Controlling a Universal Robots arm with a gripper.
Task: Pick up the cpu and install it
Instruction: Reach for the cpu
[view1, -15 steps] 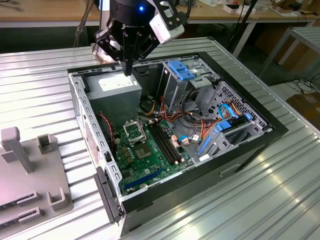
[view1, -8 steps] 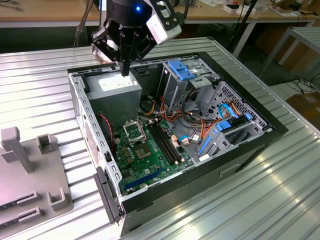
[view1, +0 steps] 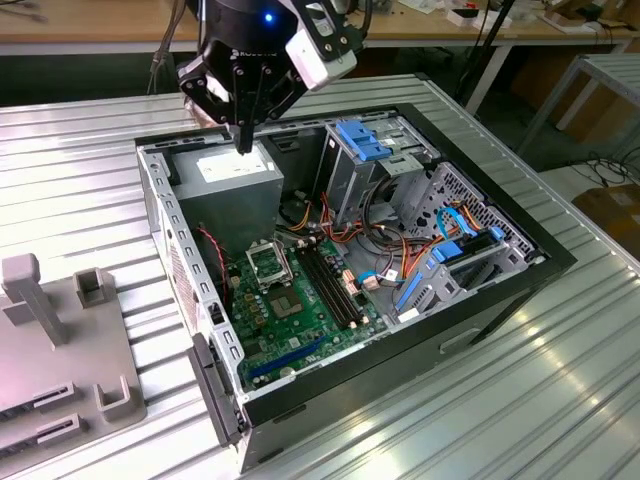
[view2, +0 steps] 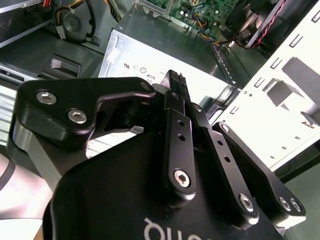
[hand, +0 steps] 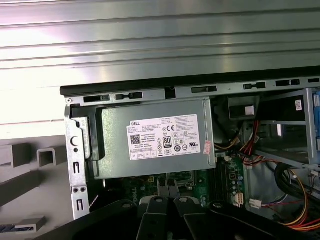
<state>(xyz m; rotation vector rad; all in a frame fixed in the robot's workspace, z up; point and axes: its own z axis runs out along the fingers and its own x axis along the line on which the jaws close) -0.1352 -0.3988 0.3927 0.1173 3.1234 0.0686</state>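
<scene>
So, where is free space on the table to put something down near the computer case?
The ribbed table is bare at the exterior view's left of the case, past the grey fixture, and broadly at that view's right. Crowded: inside, around the orange cables; the gripper hangs over the power supply.

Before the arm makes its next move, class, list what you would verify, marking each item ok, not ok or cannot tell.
1. The case open: ok.
2. The tool above the socket: not ok, it hangs over the power supply.
3. The tool shut: ok.
4. The cpu in the tool: cannot tell.
5. The socket clear of cables: ok, in the exterior view.
6. The socket empty: cannot tell.
</scene>
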